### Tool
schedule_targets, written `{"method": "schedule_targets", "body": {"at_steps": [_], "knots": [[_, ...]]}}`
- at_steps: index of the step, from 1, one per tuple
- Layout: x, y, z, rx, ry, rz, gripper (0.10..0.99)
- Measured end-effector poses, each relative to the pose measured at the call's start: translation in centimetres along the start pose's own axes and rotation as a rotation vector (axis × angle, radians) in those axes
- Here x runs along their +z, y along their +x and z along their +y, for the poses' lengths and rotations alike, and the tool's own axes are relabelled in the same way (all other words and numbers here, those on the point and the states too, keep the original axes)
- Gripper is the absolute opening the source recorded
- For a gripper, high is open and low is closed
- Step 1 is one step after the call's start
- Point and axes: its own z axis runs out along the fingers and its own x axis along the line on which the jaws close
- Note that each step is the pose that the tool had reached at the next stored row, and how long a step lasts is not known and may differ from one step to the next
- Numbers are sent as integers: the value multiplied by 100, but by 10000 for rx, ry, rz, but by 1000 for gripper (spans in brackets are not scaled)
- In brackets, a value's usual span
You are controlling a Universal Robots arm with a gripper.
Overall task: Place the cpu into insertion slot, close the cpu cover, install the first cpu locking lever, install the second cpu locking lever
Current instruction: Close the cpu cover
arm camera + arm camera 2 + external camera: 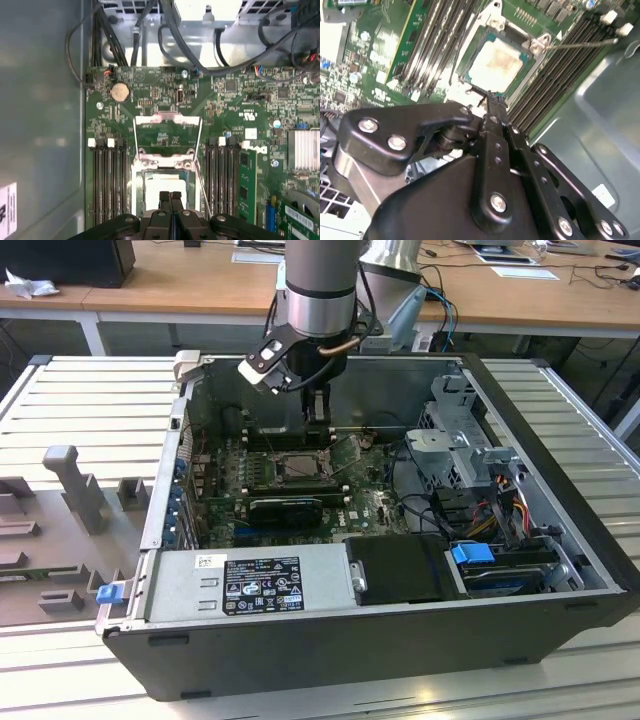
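Gripper [170, 196]: fingers pressed together, nothing between them, hovering just above cpu [496, 64]. Cpu sits flat in insertion slot [136, 176], pale top up. Likely light, stiff, slick-topped, delicate underneath; best held by opposite edges. Cpu cover [168, 119] swung open beyond slot. Thin lever wire [580, 45] alongside, its catch hard to make out. Cpu's near edge hidden behind fingers.

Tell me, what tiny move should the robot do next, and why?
Probably move to the cpu cover and start tipping it down. The cpu already lies in the insertion slot, but the cover is flipped open beside it and not over it. The tool is shut, holds nothing and hangs near the cpu's edge.
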Motion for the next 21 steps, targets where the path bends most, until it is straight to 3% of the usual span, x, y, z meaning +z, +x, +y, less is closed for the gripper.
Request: {"method": "schedule_targets", "body": {"at_steps": [4,11,15,18,21], "knots": [[3,2,189,0,0,1,106],[-33,3,223,-1,0,4,106],[-28,4,361,-25,1,3,106],[15,4,437,-409,9,-13,106],[48,5,581,-448,9,-14,106]]}}
